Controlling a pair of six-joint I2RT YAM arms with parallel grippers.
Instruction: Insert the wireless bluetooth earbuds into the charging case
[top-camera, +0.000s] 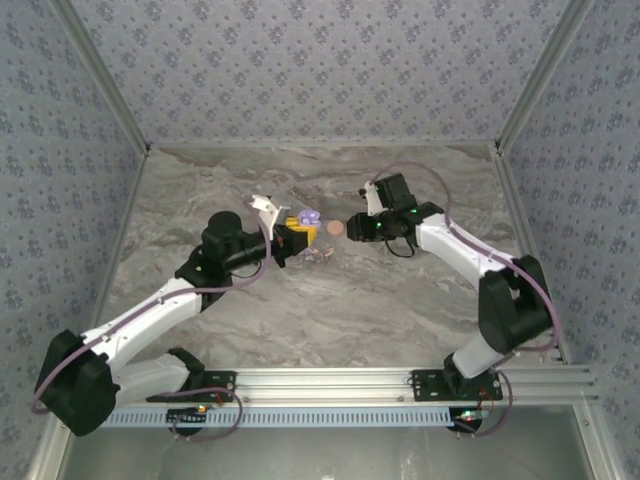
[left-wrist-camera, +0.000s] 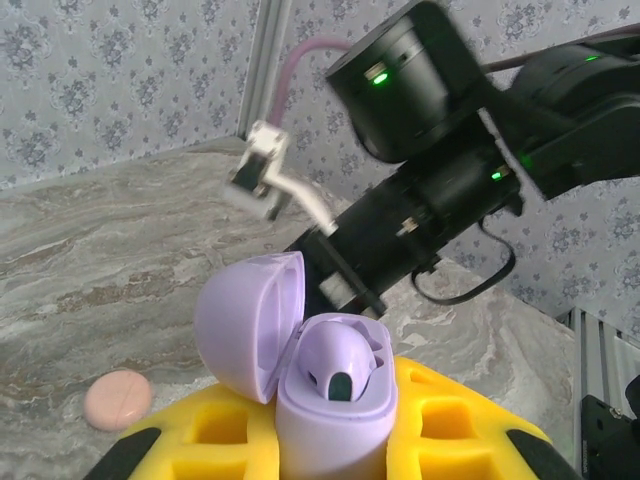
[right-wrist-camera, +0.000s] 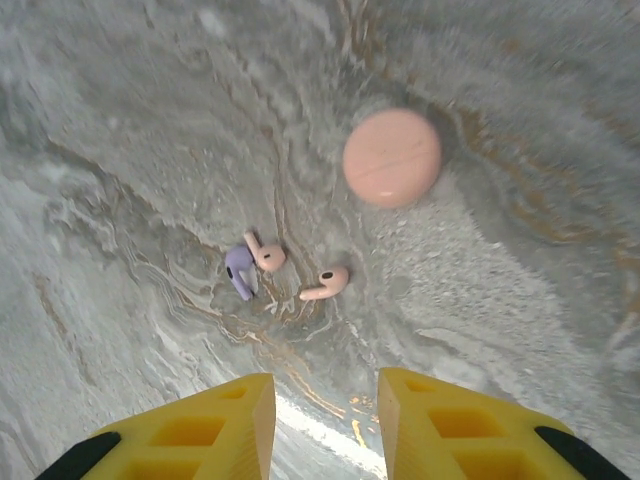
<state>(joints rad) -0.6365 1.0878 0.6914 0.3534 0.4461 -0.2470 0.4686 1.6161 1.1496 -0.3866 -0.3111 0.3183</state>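
Below the right gripper (right-wrist-camera: 322, 425)'s parted jaws lie earbuds (right-wrist-camera: 240, 272) (left wrist view: left gripper (left-wrist-camera: 335, 452) clamps charging case (left-wrist-camera: 335, 400)).

The right gripper (right-wrist-camera: 323, 380) hangs over the grey marbled surface (right-wrist-camera: 120, 120), its two yellow fingers (right-wrist-camera: 205, 430) standing apart with nothing but bare surface in the gap between them. Just beyond them lie three tiny earbuds close together: a lilac earbud (right-wrist-camera: 239, 272) touching a pink earbud (right-wrist-camera: 266, 256) at its side, and a second pink earbud (right-wrist-camera: 325, 285) a little apart from that pair, lying on its side with a dark spot at its rounded end. Farther out, well clear of the earbuds, a round pink disc (right-wrist-camera: 392, 157) lies flat on the surface.
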